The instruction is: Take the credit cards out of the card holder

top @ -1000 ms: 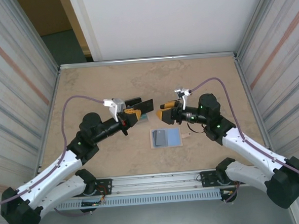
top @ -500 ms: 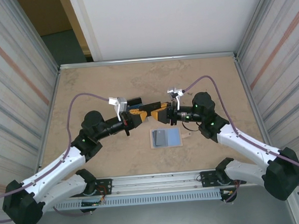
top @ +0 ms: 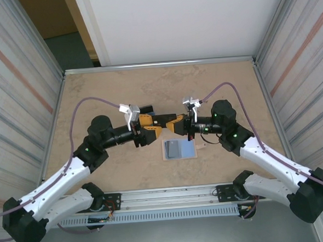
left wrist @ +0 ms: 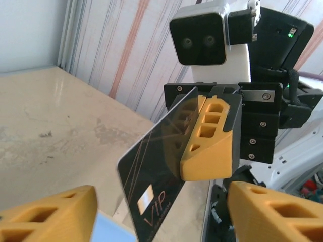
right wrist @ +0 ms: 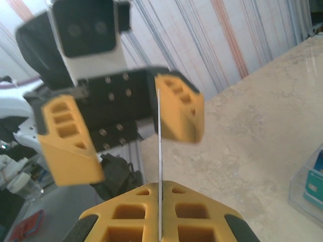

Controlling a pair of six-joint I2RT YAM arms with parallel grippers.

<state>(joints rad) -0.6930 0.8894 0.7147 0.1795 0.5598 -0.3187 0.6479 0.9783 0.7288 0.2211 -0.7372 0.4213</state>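
On the beige table point(top: 94, 92), verify the right gripper point(right wrist: 160, 201) is clamped on the black credit card point(left wrist: 156, 171) marked "VIP". The left gripper point(right wrist: 123, 126) jaws stand apart either side of it.

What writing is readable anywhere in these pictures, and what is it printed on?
"VIP": on the black card, near its lower end, in the left wrist view.
The other cards lying on the table, in the top view: any print is too small to read.

Your table point(top: 105, 91): mottled beige top. The card holder point(top: 179, 148) lies flat and open near the table's middle.
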